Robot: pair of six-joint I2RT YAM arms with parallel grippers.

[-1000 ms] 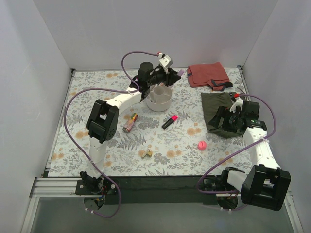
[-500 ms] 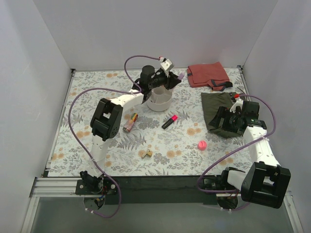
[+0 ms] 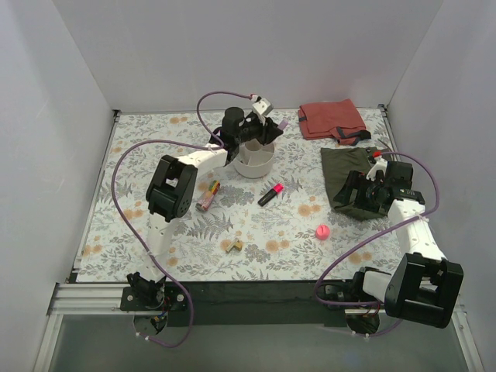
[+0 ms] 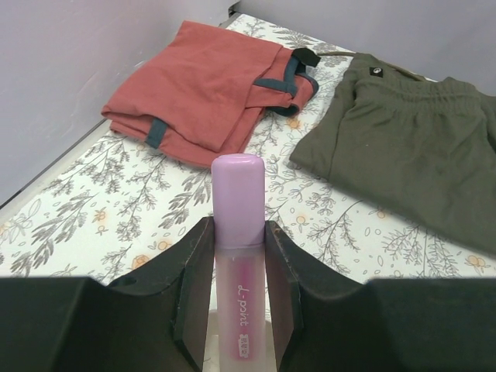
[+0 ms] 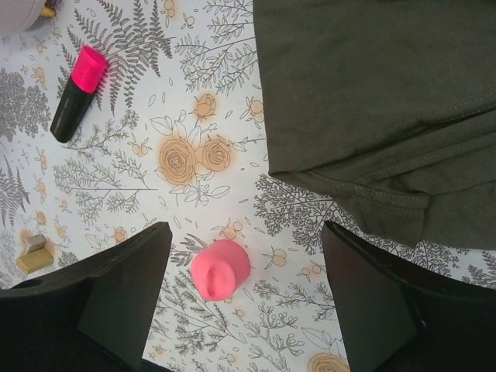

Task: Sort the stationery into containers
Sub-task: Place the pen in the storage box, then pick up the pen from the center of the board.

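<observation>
Left pincer (image 4: 238,226), clamped on the lilac tube (image 4: 239,182), has edged in toward one o'clock of the bowl (image 3: 254,166); release seems close.

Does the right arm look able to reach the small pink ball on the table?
Probably yes: the right gripper is open and faces the small pink ball, which lies uncovered, and the olive-green cloth sits apart from it.
</observation>
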